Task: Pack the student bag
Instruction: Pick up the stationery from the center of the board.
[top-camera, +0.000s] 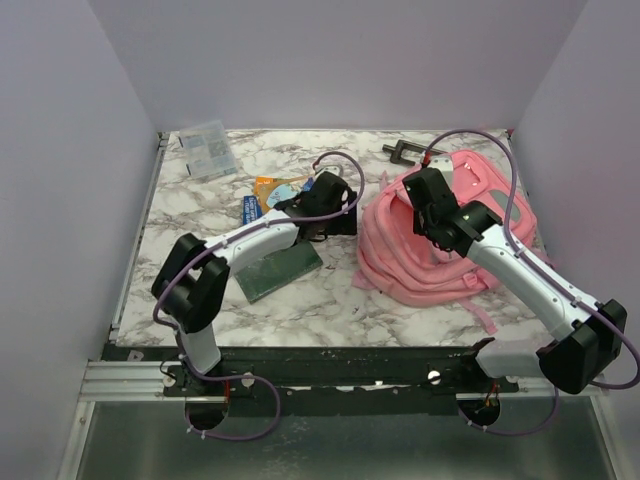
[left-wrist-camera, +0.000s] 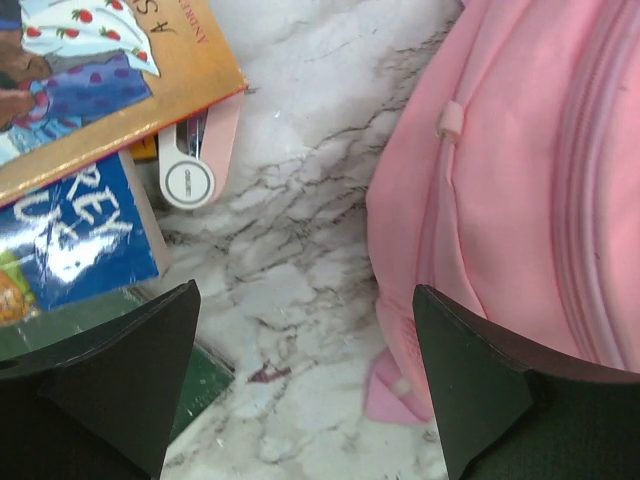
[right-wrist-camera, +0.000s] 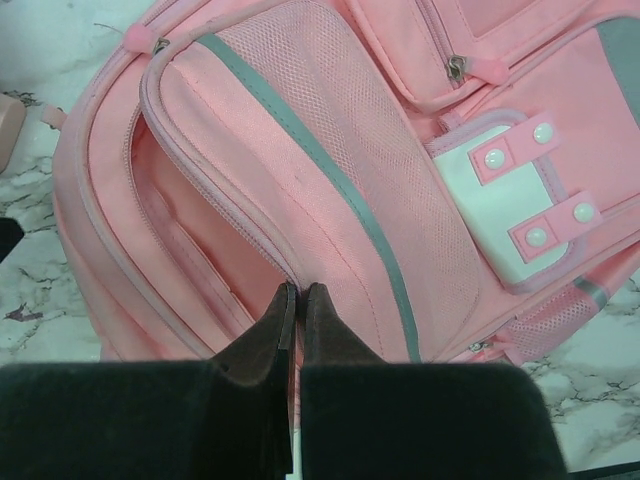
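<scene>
The student bag is a large pink backpack lying flat at the right of the table. In the right wrist view its grey-trimmed front pocket and white patch face up. My right gripper is shut, its tips pinched at the zipper seam beside the front pocket; it also shows on top of the bag in the top view. My left gripper is open and empty, low over the bare marble between the books and the bag's left edge; it also shows in the top view.
An orange picture book, a blue book and a pink-and-white slim object lie left of my left gripper. A green book lies under the left arm. A clear packet and a black clamp lie at the back.
</scene>
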